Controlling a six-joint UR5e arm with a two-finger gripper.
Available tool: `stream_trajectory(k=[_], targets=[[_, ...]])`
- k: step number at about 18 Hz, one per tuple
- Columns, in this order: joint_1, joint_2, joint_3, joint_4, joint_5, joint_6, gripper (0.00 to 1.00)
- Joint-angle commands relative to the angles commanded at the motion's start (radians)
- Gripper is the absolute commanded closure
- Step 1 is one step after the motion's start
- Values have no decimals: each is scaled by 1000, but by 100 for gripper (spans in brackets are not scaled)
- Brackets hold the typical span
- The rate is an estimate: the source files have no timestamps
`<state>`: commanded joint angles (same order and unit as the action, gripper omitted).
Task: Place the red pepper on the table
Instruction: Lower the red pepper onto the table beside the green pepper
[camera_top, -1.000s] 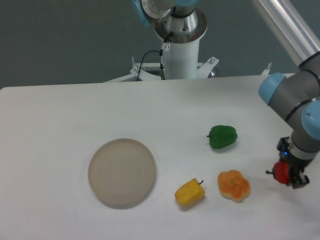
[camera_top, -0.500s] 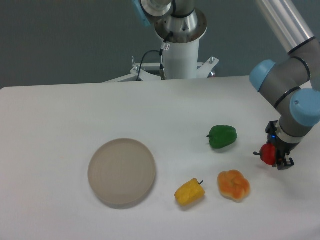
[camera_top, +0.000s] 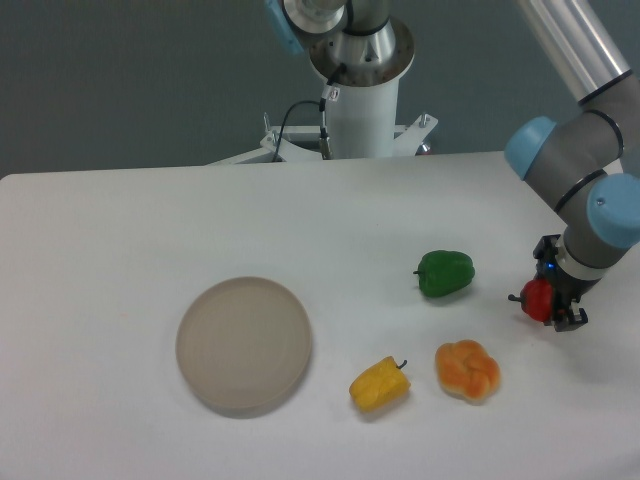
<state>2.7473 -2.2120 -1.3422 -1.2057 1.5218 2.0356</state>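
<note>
Out on the big flat matte white table (camera_top: 120, 220) sit a round beige-grey plate (camera_top: 244, 343), then green (camera_top: 445, 273) and yellow toy peppers (camera_top: 379, 385) and an orange-brown toy bread roll. Far right, the black two-finger gripper (camera_top: 545, 302) clamps the small glossy red pepper (camera_top: 538, 300), right of the green one.

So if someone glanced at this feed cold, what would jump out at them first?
Probably the red pepper clamped in the pincer at the far right edge of the table. After that, the green pepper, orange-brown bread roll and yellow pepper clustered right of centre, with the round plate lying bare to their left.
</note>
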Motion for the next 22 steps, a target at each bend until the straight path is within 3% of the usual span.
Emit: stream_trajectory(k=[4,22], targets=[[26,-11,5,-3,-77,-12,43],[29,-21,0,-5,-92,-57,43]])
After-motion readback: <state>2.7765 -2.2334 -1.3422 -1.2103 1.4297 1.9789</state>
